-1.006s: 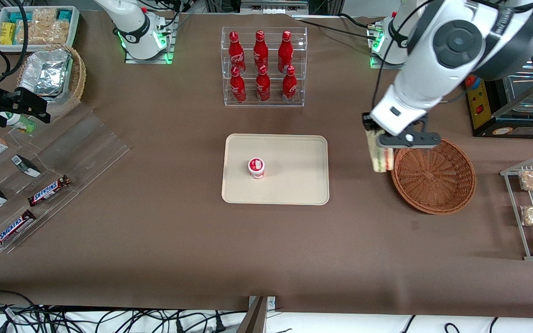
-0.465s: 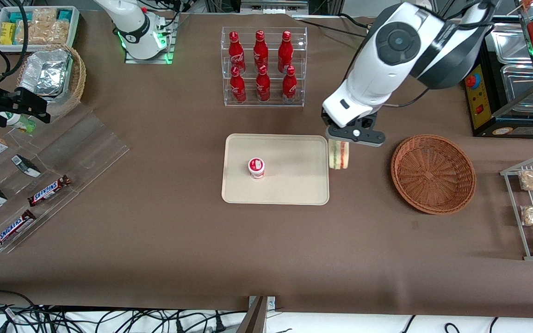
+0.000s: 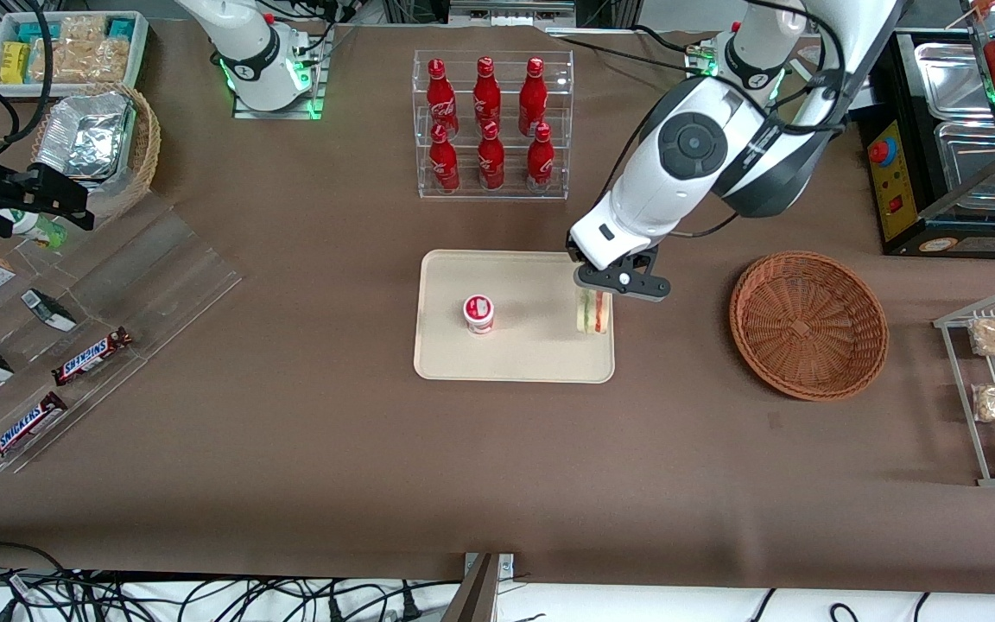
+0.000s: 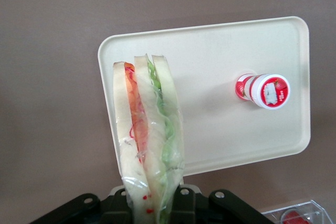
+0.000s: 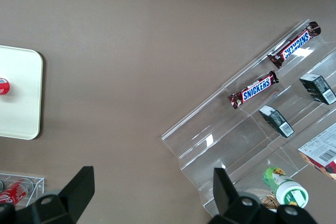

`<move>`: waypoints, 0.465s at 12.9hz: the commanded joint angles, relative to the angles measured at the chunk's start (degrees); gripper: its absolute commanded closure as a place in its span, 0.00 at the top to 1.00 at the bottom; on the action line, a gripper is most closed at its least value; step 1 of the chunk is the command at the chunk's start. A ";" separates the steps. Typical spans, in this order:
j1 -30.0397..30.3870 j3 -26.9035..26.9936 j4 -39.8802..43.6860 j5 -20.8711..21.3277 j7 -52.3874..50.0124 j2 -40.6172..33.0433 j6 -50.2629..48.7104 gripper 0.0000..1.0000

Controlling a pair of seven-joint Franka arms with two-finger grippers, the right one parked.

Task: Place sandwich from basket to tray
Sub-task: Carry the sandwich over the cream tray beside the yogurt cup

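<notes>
- sandwich clamped upright in gripper, hanging over tray edge nearest basket
- small red-capped cup standing on tray, apart from sandwich

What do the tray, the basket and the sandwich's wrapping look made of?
Tray: probably matte cream plastic, smooth with a moulded rim. Basket: reddish-brown woven wicker; the weave shows. Sandwich, held by the gripper over the tray: clear glossy film, likely plastic.
</notes>
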 commanded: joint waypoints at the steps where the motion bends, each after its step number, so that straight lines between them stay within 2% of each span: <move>1: -1.59 -0.17 0.30 4.61 -4.00 3.37 3.07 0.00; 4: -3.26 -0.09 0.30 11.64 -10.41 8.03 5.80 0.00; 6: -3.52 -0.09 0.30 14.02 -11.40 10.58 7.30 0.00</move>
